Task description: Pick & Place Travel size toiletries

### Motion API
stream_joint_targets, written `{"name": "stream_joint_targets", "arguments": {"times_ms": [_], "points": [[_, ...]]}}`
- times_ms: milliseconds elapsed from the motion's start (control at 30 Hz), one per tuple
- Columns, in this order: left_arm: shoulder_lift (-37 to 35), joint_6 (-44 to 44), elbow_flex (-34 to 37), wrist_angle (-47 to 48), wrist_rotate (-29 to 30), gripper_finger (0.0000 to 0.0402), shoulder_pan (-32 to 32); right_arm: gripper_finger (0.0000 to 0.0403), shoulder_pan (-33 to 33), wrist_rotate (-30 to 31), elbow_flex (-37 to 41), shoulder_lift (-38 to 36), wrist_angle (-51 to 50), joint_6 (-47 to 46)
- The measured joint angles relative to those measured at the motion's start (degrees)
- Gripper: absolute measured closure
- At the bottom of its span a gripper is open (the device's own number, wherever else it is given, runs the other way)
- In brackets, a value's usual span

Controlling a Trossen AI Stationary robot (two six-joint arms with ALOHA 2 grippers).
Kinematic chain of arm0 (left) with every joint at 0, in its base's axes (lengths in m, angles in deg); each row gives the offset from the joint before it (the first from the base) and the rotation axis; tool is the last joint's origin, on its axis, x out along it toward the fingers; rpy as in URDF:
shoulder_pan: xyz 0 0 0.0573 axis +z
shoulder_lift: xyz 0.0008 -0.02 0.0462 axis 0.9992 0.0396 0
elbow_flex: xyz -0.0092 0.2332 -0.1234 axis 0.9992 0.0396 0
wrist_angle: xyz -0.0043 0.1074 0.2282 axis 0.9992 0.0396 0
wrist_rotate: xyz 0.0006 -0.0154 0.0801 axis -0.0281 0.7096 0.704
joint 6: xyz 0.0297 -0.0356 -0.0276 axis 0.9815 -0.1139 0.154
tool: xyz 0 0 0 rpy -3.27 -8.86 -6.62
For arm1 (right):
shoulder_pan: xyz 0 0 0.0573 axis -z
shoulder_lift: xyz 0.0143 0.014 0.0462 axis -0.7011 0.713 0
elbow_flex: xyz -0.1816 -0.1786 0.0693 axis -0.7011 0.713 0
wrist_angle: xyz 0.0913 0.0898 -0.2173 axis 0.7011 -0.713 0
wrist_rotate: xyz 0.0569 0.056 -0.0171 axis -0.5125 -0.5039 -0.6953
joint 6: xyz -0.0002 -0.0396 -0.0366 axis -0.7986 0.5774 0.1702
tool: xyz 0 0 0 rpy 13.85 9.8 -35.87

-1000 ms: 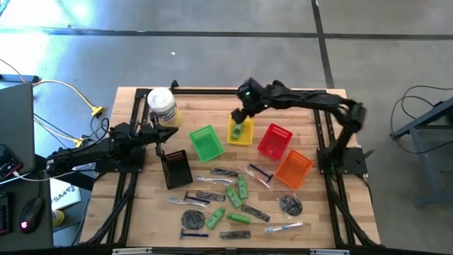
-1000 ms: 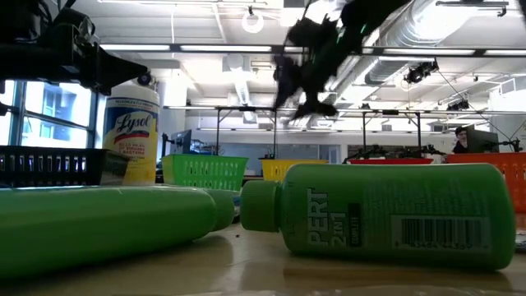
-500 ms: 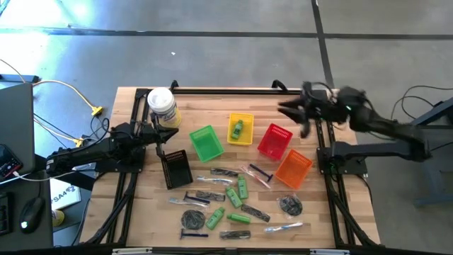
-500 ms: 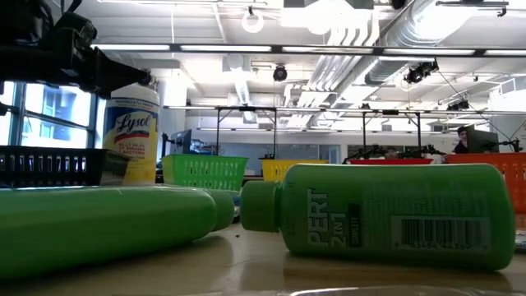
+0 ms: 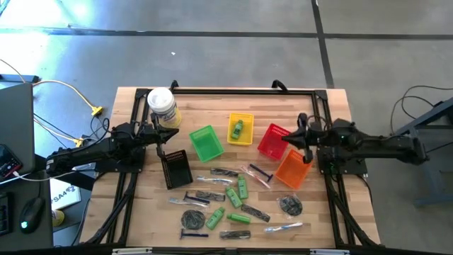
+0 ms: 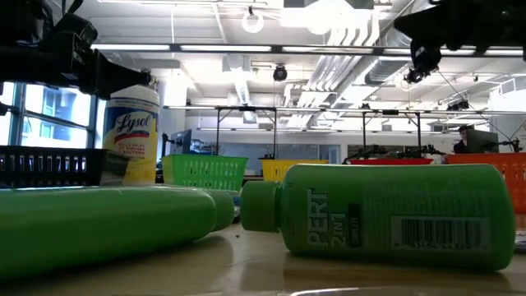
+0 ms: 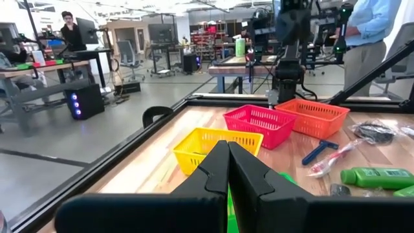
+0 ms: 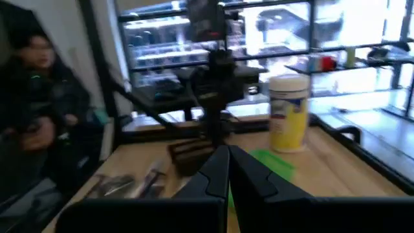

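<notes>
The right tool (image 5: 286, 139) was pinched shut and empty over the red basket (image 5: 274, 141), with the loose toiletries (image 5: 235, 200) lying just past it toward the tabletop's (image 5: 212, 99) front edge, nearer it than the shut, empty left tool (image 5: 168, 134)

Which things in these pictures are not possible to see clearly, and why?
- Green bottle in the yellow basket: label too small in the high view; the basket wall hides it in the low view.
- Black basket: the low view cuts it at the edge.
- Silvery wrapped pieces: contents too small to make out.

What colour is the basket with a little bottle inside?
Yellow basket; high view shows it best.
</notes>
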Motion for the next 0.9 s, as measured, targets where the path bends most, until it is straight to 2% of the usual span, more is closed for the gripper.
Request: {"name": "stream_joint_targets", "arguments": {"times_ms": [267, 667, 900], "points": [[0.0, 0.0, 0.0, -0.2, 0.3, 0.0402, 0.0, 0.0400, -2.3, 5.9, 6.7, -7.6, 5.9, 2.1], [0.0, -2.0, 0.0, 0.3, 0.3, 0.0402, 0.0, 0.0400, -2.3, 5.7, 14.1, -9.6, 11.4, 2.3], [0.0, -1.7, 0.0, 0.5, 0.3, 0.0402, 0.0, 0.0400, -2.3, 3.7, 14.2, -9.4, 10.5, 1.9]]}}
